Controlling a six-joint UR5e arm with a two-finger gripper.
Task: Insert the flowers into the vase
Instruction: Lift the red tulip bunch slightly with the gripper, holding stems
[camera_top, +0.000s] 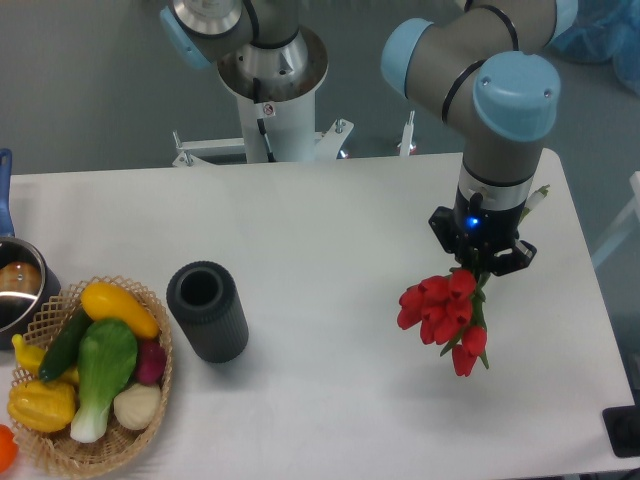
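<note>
Fixed camera view, one moment, contents listed.

Arm: grey with blue joint caps, entering from the top of the frame and reaching down at right of centre.

Gripper (479, 262): black, pointing down, blue light lit on its body; fingers pinched on the flowers (442, 310), whose green stems run up into it. Red buds hang in a cluster just below the gripper, right of centre, above the table (330, 230); whether they touch the table cannot be told.

Vase (207, 310): dark grey, ribbed, round mouth open, standing on the table at lower left of centre, well apart from the flowers.

Basket (140, 420): woven wicker, lower left corner, just beside the vase, holding yellow, green and white vegetables.

Pot (18, 290): steel, at the left edge, touching the basket's upper rim, partly cropped.
</note>
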